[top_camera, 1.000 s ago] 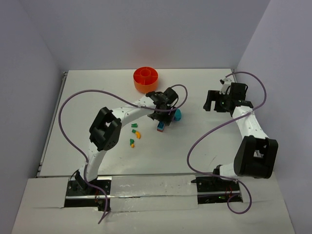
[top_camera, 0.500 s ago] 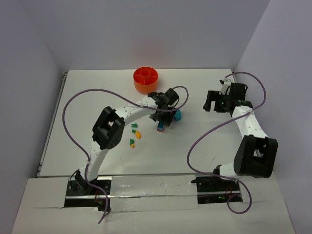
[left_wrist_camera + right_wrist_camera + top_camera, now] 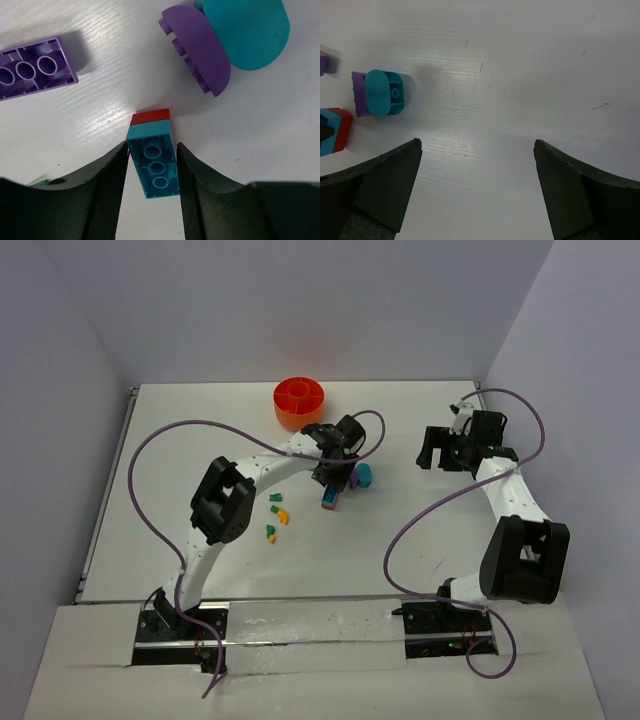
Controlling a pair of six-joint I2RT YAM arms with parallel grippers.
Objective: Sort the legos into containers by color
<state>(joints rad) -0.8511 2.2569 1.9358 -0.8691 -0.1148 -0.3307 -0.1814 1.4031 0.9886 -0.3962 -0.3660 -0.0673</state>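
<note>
closing in from wide, the left pincer (image 3: 152, 147) now pinches the teal brick (image 3: 154, 170), red bit (image 3: 150, 117) underneath it, down on the counter (image 3: 330, 560), well apart from the orange tub (image 3: 299, 400) on its far side. right pincer (image 3: 477, 150) spread, idle. lifting it tubward looks next.

Left gripper (image 3: 151, 150) points down, jaws narrow, close on either side of a teal brick (image 3: 152, 167); right gripper (image 3: 477, 145) gapes wide.

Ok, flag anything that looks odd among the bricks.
The teal-blue brick in the left gripper has a red brick stuck underneath it: two colours together. Nearby, a purple rounded piece sits against a teal rounded piece, possibly joined.
</note>
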